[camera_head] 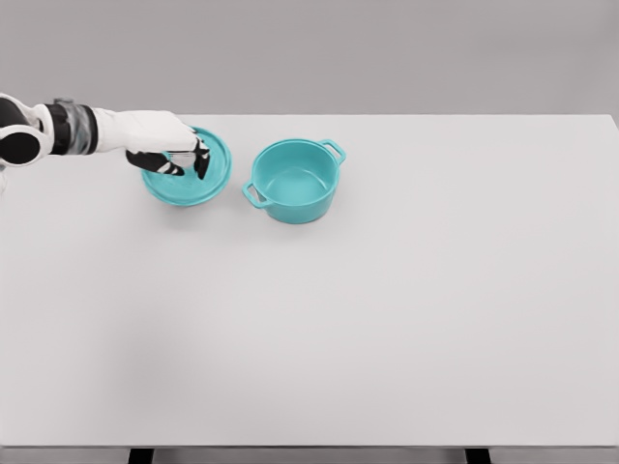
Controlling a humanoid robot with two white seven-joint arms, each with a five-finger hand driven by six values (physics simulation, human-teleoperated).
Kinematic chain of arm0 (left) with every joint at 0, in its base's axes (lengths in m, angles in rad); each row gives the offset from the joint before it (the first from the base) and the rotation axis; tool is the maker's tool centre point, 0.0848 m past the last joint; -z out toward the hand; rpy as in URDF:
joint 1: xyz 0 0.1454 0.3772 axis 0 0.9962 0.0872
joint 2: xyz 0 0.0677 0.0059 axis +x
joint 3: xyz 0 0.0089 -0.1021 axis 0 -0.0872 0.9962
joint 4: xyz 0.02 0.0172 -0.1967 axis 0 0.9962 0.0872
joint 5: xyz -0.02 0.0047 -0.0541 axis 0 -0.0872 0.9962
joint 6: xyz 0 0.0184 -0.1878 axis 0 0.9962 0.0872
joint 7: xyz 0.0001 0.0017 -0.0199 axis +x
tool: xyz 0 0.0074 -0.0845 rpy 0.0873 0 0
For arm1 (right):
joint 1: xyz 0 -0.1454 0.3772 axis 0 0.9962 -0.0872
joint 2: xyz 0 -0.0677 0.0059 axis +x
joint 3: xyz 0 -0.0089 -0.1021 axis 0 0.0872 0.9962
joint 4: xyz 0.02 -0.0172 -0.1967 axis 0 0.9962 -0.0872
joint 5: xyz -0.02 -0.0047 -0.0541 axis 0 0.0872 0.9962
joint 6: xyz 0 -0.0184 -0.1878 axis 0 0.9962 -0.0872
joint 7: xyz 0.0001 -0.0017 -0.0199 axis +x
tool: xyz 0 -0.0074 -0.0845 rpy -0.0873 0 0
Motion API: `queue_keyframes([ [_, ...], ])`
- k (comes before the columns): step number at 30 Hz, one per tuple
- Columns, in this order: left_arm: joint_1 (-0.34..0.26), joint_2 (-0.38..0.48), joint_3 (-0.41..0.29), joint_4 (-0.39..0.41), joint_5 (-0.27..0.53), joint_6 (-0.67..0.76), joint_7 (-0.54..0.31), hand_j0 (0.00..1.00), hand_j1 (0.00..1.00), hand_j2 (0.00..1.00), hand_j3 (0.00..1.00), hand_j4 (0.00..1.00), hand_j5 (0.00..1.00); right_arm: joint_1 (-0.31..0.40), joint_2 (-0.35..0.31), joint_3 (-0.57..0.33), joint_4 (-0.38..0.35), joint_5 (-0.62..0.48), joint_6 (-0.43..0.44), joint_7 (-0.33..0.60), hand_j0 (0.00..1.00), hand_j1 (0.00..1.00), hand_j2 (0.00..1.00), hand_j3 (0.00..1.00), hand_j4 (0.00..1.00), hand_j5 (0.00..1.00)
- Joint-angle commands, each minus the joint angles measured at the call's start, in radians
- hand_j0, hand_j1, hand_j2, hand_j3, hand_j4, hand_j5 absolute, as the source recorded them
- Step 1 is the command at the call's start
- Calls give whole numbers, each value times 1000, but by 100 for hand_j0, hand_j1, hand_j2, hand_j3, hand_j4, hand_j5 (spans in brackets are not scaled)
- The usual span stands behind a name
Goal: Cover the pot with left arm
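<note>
A teal pot (293, 182) stands open on the white table (387, 309), toward the far left part of it, with two small loop handles, one pointing to the far right and one to the near left. Its inside is bare teal and looks empty. Just beside it on the left, apart from it by a narrow strip of table, is the matching teal lid (198, 174). The left hand (166, 145) reaches in from the left edge and sits over the lid's middle, its dark-tipped fingers (201, 159) curled downward around a pale knob there; they appear to be closed on the knob, though actual contact is hard to make out. No brand, label or writing can be read on the pot, lid, arm or table.
</note>
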Motion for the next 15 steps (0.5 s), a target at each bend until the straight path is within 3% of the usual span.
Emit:
queue_keyframes([
  [1,-2,0,2,-19,22,2,-7,46,46,46,46,46,46,0,0,0,0,0,0,0,100,100,100,100,100,100],
  [15,-43,-60,2,-19,25,2,-6,49,49,49,49,49,49,0,0,0,0,0,0,0,100,100,100,100,100,100],
])
